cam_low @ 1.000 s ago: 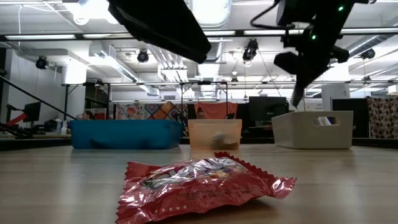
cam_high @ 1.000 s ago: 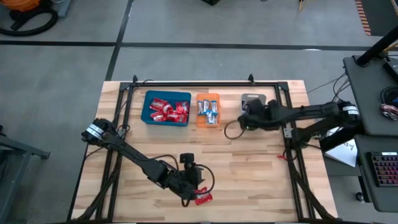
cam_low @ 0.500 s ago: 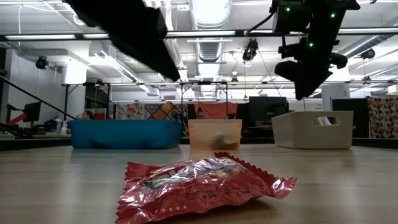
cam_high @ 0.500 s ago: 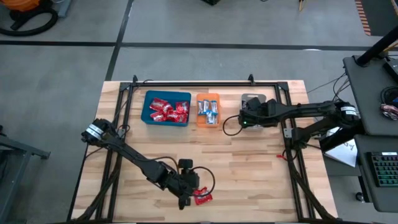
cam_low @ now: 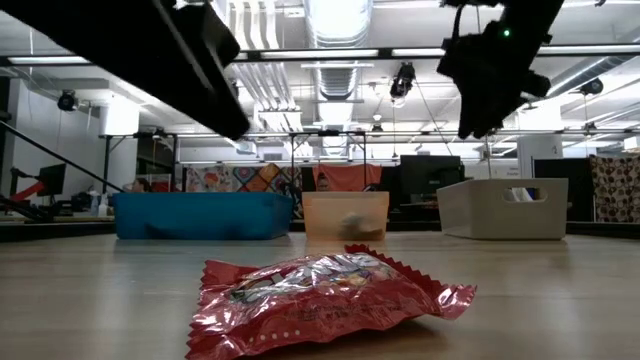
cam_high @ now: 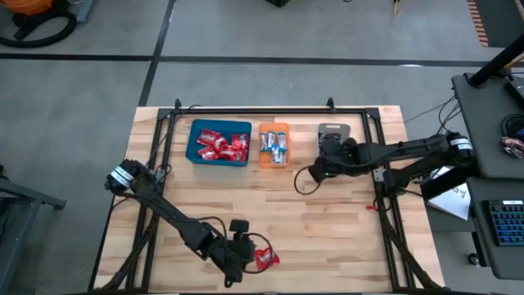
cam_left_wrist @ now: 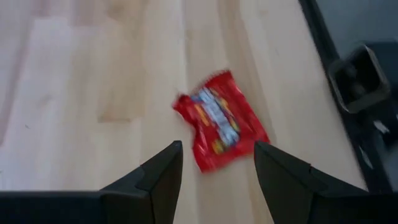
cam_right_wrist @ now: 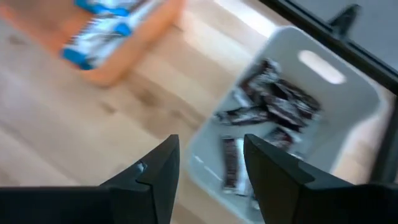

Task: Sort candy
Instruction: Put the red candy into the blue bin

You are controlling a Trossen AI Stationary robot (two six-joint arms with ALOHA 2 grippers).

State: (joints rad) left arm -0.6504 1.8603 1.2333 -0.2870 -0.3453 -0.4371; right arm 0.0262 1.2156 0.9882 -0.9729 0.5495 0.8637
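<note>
Lying alone on table (cam_high: 344, 213): red candy (cam_high: 266, 260), trays (cam_high: 274, 145) well apart.

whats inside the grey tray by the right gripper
The grey tray holds several dark-wrapped candies, loosely piled. In the high view the right arm covers most of the tray, so whether it holds other kinds is unclear.
</note>
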